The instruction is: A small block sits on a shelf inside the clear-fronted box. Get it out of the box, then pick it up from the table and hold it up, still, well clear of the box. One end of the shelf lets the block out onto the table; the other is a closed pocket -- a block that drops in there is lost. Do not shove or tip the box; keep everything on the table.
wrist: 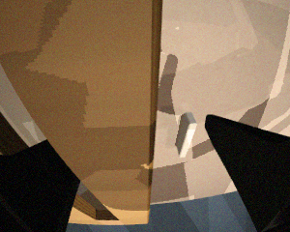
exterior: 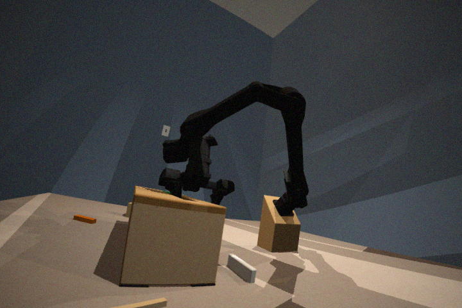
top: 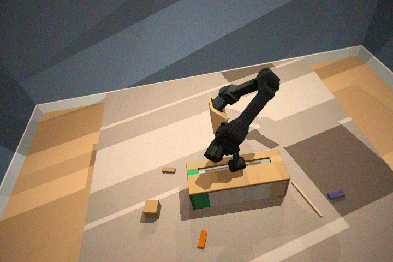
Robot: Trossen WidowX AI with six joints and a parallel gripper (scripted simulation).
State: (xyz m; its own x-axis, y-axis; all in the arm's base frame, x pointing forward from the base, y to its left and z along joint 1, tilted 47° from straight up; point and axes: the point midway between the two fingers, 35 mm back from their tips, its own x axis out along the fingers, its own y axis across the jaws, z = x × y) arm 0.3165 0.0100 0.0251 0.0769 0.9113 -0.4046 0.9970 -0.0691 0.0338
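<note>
Gripper [top: 226, 159] fingers spread wide, nothing between them — hangs pointing down over the top of the box [top: 237, 179], one finger at the long slot in the lid, the other past the rear edge. Straddles that rear edge in the wrist view, tan lid on one side, table [top: 141, 138] on the other. Just below, on the table close beside the box's rear wall: small pale block [exterior: 241, 267], lying flat, outside the box, apart from both fingers. Cannot tell whether anything lies on the shelf inside. At the slot's end, a green patch [top: 192, 171]. Farther out — thin stick [top: 307, 198] by the box's other end, purple piece [top: 335, 194] beyond it, tan cube [top: 150, 207] and orange piece [top: 202, 238] in front. Farthest back, wedge-shaped pedestal [exterior: 278, 228] under the arm's base.
</note>
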